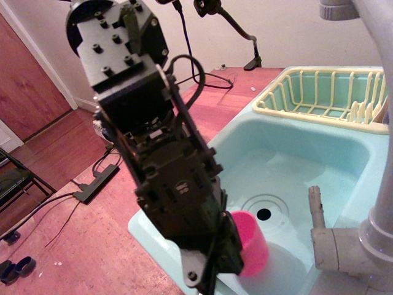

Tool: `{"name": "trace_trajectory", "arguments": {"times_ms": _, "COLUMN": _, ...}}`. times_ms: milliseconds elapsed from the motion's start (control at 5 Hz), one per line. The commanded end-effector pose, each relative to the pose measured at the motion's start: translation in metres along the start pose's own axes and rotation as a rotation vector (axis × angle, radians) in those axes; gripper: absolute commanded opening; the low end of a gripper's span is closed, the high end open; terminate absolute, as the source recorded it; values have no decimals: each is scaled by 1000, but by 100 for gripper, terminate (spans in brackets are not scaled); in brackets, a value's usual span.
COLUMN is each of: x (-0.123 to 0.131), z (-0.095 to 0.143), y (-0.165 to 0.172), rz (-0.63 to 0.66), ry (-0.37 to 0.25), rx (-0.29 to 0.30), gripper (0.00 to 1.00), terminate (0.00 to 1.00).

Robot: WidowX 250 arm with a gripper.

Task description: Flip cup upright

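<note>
The bright pink cup (253,244) hangs low over the front part of the teal sink (295,160), close to the front rim. It stands nearly on end, leaning slightly right. I cannot tell which end is the open one, and its handle is hidden. My gripper (229,255) is at the cup's left side, at the end of the big black arm that fills the middle of the view. The arm's body hides most of the fingers. The cup's left side is tucked into them, so the gripper looks shut on the cup.
The drain (264,214) lies just behind the cup. A grey faucet and pipe (344,246) stand at the right, close to the cup. A yellow dish rack (325,92) sits at the back right. Cables and a power strip (95,183) lie on the pink table top at the left.
</note>
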State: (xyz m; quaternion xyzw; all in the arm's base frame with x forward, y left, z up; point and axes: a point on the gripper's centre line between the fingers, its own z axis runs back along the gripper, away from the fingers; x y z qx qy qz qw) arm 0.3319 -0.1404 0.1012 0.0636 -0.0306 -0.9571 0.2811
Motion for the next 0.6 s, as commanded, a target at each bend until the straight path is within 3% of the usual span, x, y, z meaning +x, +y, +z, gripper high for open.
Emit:
{"name": "trace_trajectory", "arguments": {"times_ms": 0, "x": -21, "z": 30, "y": -16, "rz": 23, "ry": 63, "rx": -10, "gripper": 0, "terminate": 0}}
{"name": "trace_trajectory", "arguments": {"times_ms": 200, "x": -19, "z": 28, "y": -20, "rz": 44, "ry": 45, "rx": -24, "gripper": 0, "terminate": 0}}
{"name": "trace_trajectory", "arguments": {"times_ms": 400, "x": -13, "z": 29, "y": -27, "rz": 73, "ry": 38, "rx": -20, "gripper": 100, "terminate": 100}}
